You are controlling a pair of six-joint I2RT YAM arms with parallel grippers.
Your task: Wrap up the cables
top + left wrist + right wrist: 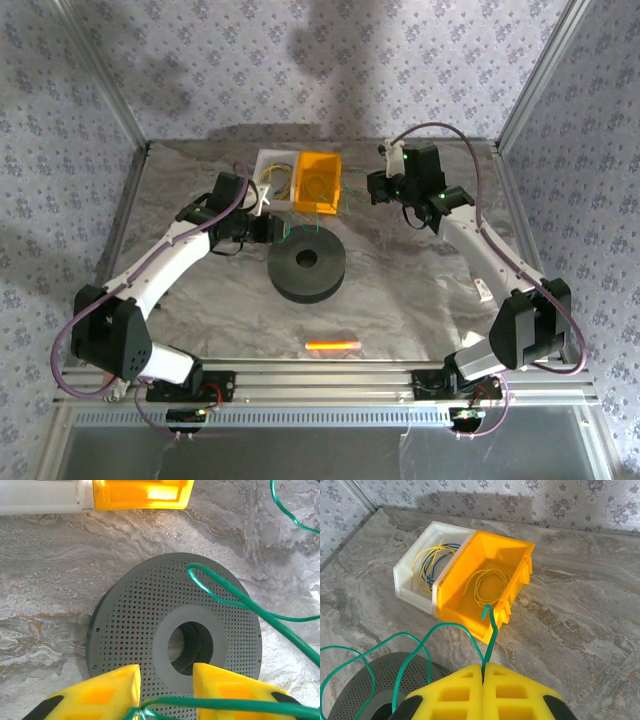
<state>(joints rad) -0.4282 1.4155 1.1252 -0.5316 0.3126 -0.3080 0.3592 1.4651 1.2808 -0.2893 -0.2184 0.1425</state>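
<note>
Green cables [240, 705], black perforated spool [125, 620], yellow bin [462, 582], white bin [406, 577], grey marbled table [570, 610]

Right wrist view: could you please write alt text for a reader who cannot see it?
The right gripper is shut on a thin green wire, which sticks up between its yellow fingers and loops left above a black spool. Behind, on a marbled table, a yellow bin with a yellow wire coil stands beside a white bin with more wires.
</note>
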